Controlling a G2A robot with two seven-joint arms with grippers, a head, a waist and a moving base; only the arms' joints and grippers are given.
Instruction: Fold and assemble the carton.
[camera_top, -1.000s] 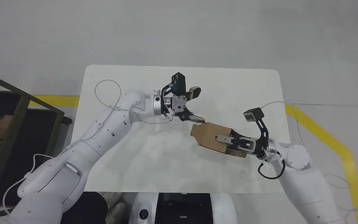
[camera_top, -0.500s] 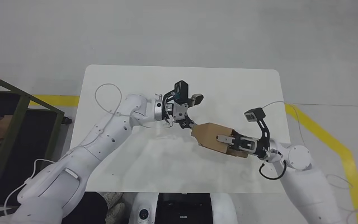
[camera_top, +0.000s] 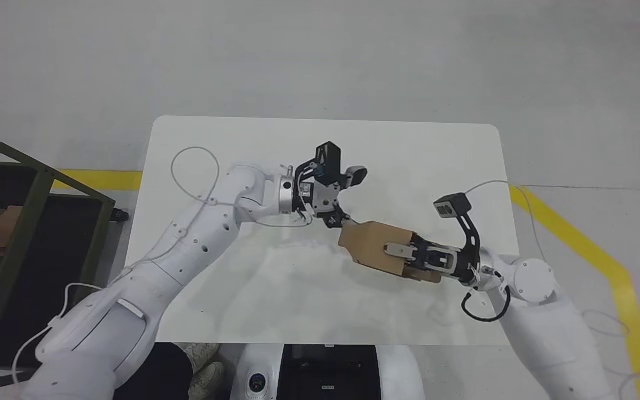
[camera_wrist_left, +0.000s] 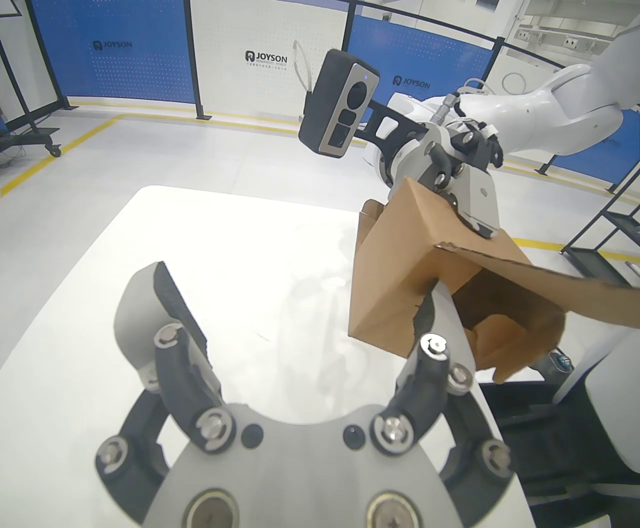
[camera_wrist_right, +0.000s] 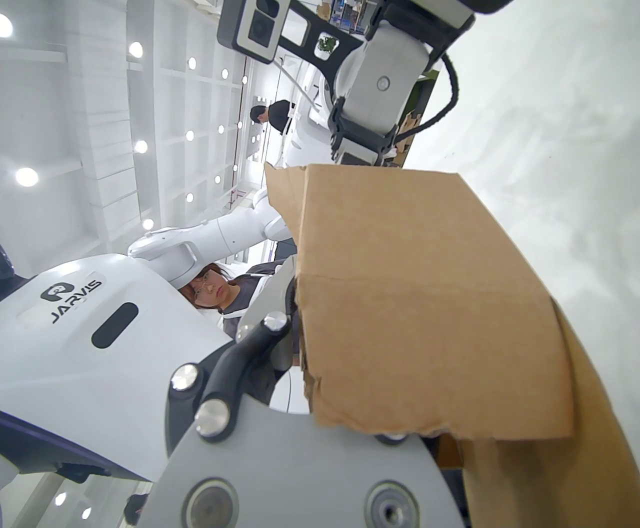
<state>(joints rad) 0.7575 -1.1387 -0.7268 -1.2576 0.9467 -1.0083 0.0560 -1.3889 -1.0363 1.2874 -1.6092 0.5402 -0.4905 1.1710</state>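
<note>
A brown carton (camera_top: 372, 246) is held in the air just right of the table's middle, one end open with loose flaps. My right gripper (camera_top: 402, 248) is shut on the carton's top wall from the right side; its finger (camera_wrist_right: 272, 320) presses the cardboard (camera_wrist_right: 420, 300). My left gripper (camera_top: 348, 200) stands open at the carton's left end. In the left wrist view its fingers are spread wide (camera_wrist_left: 300, 295); one fingertip (camera_wrist_left: 440, 310) pokes into the carton's open end (camera_wrist_left: 395, 270), while the other hangs free over the table. The right gripper (camera_wrist_left: 470, 205) shows farther off on the carton.
The white table (camera_top: 220, 150) is bare around the carton. Its front edge lies close below the carton. A dark rack (camera_top: 30, 200) stands off the table's left side, and yellow floor tape (camera_top: 560, 225) runs past the right side.
My left gripper has barely moved and is still at the carton's left end, with one finger at it. The carton has shifted slightly left. The right gripper keeps its hold.
</note>
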